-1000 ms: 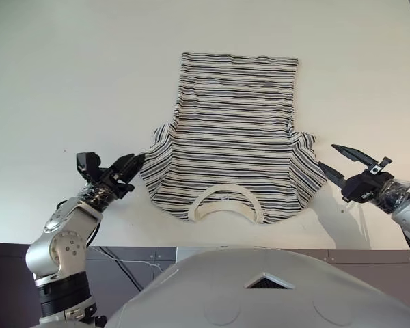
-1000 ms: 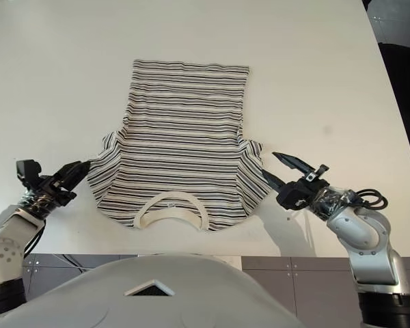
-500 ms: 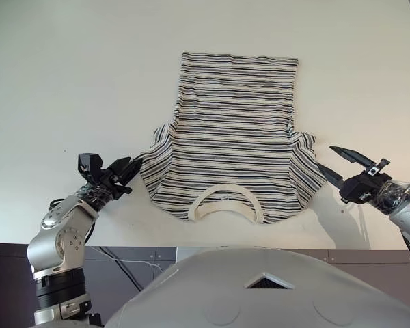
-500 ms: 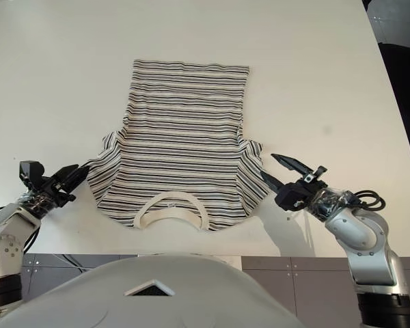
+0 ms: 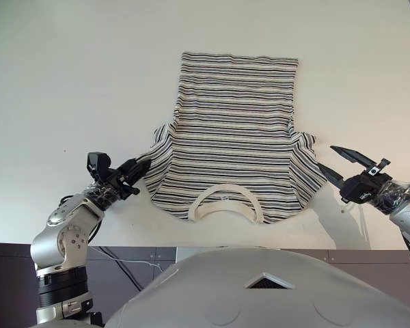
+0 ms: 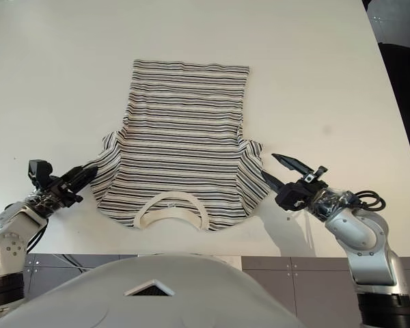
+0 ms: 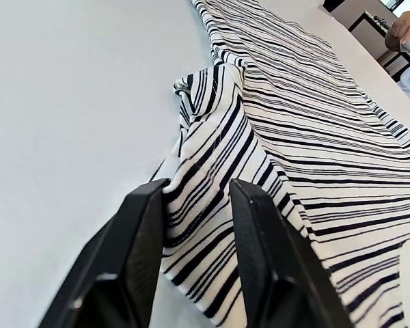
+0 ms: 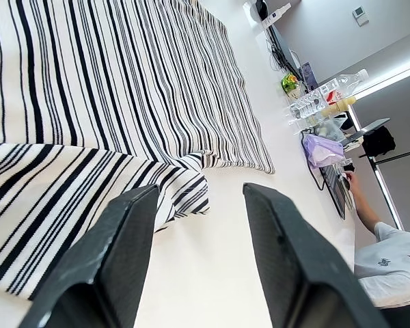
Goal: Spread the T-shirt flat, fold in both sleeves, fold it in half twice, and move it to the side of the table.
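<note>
1. The striped T-shirt (image 5: pixel 236 123) carries no print we can make out. A small mark inside its cream collar (image 5: pixel 225 201) is too small for us to read.
2. In the right wrist view, the bottles (image 8: pixel 328 96) at the table's far end have labels that are too small and blurred to read.
3. The T-shirt lies face up in the middle of the white table (image 5: pixel 68 68). Its collar is at the edge nearest us and its hem is on the far side. The body lies fairly flat, but both sleeves are bunched in against it.
4. Our left gripper (image 5: pixel 142 167) sits low on the table at the outer edge of the left sleeve (image 5: pixel 160 147). Its fingers (image 7: pixel 133 246) are parted only a little. In the left wrist view the striped sleeve hem lies in the gap between them, and we see no pinch on the cloth.
5. Our right gripper (image 5: pixel 336 164) is just beside the right sleeve (image 5: pixel 307 164), on its outer side, and it holds nothing. Its fingers (image 8: pixel 126 253) are part open, and the lower fingertip comes close to the sleeve's edge. We cannot tell whether that fingertip touches the sleeve.
</note>
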Controlling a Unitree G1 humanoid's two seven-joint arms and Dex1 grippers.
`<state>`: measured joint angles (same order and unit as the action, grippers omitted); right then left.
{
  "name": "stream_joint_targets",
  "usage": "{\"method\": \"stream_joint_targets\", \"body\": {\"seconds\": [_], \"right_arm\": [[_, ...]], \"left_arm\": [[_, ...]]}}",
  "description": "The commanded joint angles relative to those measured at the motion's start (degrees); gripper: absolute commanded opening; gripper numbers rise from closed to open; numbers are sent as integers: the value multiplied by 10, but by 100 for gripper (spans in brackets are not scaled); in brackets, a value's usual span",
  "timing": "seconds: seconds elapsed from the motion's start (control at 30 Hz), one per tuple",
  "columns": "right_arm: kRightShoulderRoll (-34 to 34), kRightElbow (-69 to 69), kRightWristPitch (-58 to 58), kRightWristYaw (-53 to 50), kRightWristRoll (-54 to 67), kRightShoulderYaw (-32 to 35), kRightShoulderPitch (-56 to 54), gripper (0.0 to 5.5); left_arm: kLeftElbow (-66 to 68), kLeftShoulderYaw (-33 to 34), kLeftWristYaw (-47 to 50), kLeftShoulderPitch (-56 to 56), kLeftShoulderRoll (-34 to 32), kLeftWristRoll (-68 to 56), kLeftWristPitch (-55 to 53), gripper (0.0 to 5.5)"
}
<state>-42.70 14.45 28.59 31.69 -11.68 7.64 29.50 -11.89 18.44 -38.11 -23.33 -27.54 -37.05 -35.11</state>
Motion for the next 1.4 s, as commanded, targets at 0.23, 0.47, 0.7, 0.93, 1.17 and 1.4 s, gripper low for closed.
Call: {"method": "stream_joint_targets", "body": {"seconds": [0.23, 0.47, 0.7, 0.93, 1.17, 1.4], "right_arm": [[-2, 0, -4, -2, -10, -1, -4, 227], [-2, 0, -4, -1, -10, -2, -4, 227], [5, 0, -7, -5, -16, -11, -4, 227], [17, -9, -9, -16, -30, -32, -16, 227], [20, -8, -17, -20, -36, -44, -21, 227], [20, -5, -20, -21, -39, -47, -19, 227]], "left_arm": [[-26, 10, 11, 1, 2, -16, -13, 16], [-60, -6, 11, -15, 0, 4, 16, 13], [-136, -99, 18, -20, -14, 119, 94, 13], [-167, -221, 20, 32, -49, 242, 115, 13], [-183, -294, 15, 50, -61, 299, 124, 13], [-167, -341, 9, 42, -78, 350, 162, 13]]}}
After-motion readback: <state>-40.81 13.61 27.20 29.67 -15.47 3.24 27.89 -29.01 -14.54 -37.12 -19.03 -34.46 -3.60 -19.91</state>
